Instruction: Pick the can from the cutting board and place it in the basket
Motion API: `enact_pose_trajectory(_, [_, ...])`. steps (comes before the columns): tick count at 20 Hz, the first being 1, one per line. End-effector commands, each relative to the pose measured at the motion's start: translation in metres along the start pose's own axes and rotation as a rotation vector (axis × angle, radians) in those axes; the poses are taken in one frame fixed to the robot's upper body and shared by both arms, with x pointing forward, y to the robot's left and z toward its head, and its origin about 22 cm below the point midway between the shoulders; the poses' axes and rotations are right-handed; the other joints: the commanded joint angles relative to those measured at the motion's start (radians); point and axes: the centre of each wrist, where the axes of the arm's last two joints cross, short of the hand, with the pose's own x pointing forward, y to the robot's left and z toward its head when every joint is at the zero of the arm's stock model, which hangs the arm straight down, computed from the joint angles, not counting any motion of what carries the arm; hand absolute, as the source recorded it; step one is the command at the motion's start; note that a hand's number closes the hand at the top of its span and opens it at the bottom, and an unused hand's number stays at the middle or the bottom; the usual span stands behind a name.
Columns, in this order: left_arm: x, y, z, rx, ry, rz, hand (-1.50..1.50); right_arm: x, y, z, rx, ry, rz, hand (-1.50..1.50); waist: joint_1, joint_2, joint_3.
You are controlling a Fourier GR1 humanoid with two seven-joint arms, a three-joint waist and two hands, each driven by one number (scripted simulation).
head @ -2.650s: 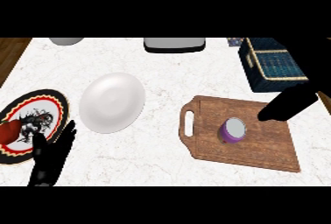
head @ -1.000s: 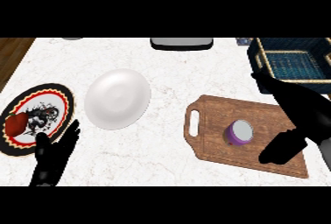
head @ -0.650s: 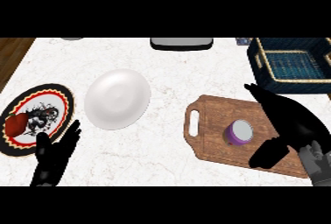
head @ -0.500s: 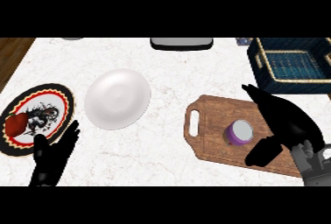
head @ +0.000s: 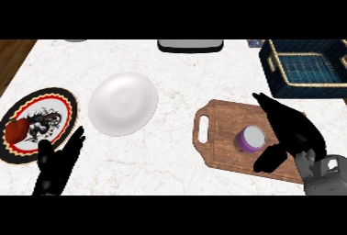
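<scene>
The small purple cylindrical can (head: 251, 138) stands on the brown wooden cutting board (head: 220, 133), between the spread thumb and fingers of the right hand (head: 293, 133), untouched.

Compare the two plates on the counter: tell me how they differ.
The white plate is plain; the patterned plate has a black and red rim with a red and black picture inside. The white plate lies nearer the cutting board; the patterned plate lies at the counter's left edge, beside the left robot hand. Both are round and lie flat.
</scene>
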Motion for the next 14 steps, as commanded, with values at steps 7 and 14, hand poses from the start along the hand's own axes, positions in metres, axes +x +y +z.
enact_pose_trajectory(7, [-0.008,0.007,-0.005,0.007,0.075,0.007,0.0,0.01,0.024,-0.016,0.029,0.034,0.041,-1.5,-0.001,0.005,-0.007])
enact_pose_trajectory(14, [-0.02,-0.007,-0.002,-0.003,0.072,0.005,0.0,-0.014,0.032,-0.037,0.107,0.101,0.079,-1.5,0.0,0.006,-0.007])
